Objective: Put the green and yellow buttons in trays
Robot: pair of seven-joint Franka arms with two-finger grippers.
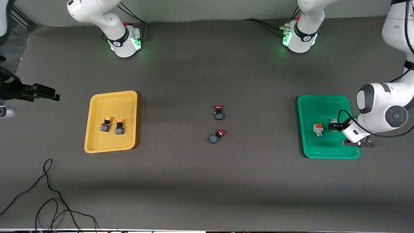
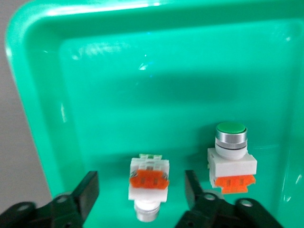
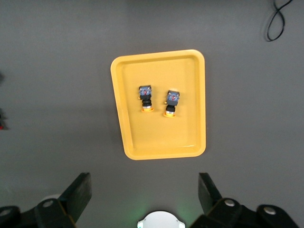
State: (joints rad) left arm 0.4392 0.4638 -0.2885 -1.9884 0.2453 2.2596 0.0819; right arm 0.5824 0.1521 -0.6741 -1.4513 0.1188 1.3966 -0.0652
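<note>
The green tray [image 1: 326, 152] lies toward the left arm's end of the table and holds two white-bodied switches with orange blocks. My left gripper [image 1: 334, 125] is low over it and open. One switch [image 2: 148, 187] lies between its fingers [image 2: 90, 187] with a gap on each side. The other switch [image 1: 318, 129] lies beside it, its green cap showing in the left wrist view [image 2: 231, 156]. The yellow tray [image 1: 110, 147] holds two yellow-capped switches [image 1: 105, 124] [image 1: 119, 127], also seen in the right wrist view [image 3: 146, 99] [image 3: 171, 103]. My right gripper [image 1: 48, 94] waits high up beside the yellow tray [image 3: 161, 149], open and empty [image 3: 144, 183].
Two red-capped black-blue switches [image 1: 219, 112] [image 1: 216, 136] lie mid-table between the trays. A black cable [image 1: 48, 194] loops on the table nearer the front camera than the yellow tray. The right arm's base [image 3: 160, 219] shows in the right wrist view.
</note>
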